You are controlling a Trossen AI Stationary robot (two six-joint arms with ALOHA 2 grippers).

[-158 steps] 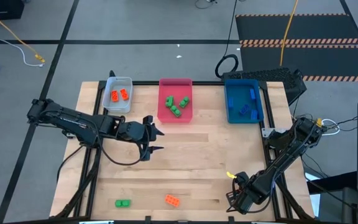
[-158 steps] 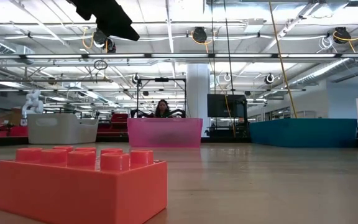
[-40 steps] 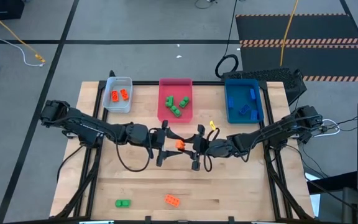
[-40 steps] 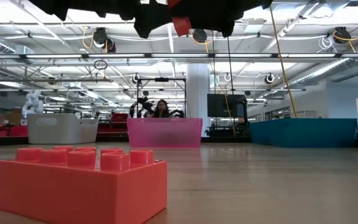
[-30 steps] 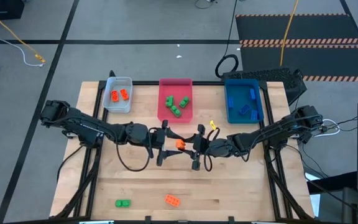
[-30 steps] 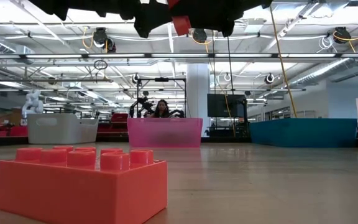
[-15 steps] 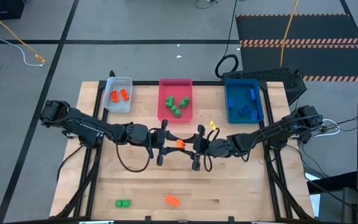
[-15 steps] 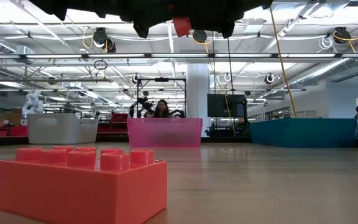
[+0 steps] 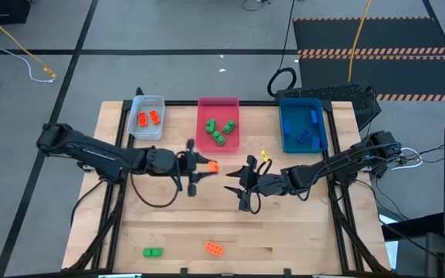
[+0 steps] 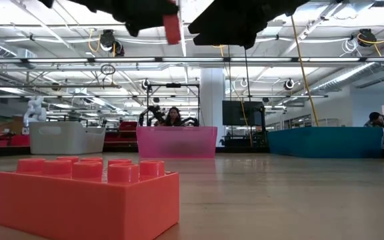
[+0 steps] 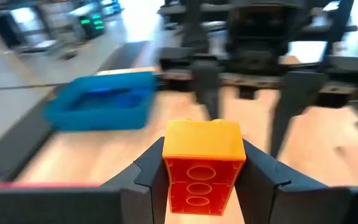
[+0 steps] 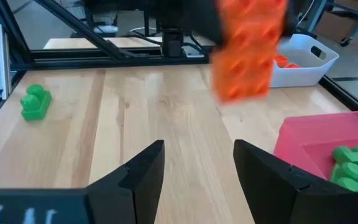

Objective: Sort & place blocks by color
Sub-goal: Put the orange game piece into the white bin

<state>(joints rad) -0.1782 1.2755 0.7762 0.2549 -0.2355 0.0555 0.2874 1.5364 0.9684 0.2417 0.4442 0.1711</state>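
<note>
Pale wooden tabletop (image 9: pixel 230 224) fills the near ground, where an orange block (image 10: pixel 85 199) looms in the low view and a green block (image 9: pixel 152 252) lies beside it. Mid-table, the left gripper (image 9: pixel 199 171) clamps a second orange brick (image 11: pixel 202 165) between its fingers; the right gripper (image 9: pixel 238 188) faces it with jaws apart and empty. Both arms are cut off along the low view's top. Farther back stand grey (image 9: pixel 147 116), pink (image 9: pixel 218 123) and blue (image 9: pixel 303 127) trays; blurred workshop clutter lies beyond.
</note>
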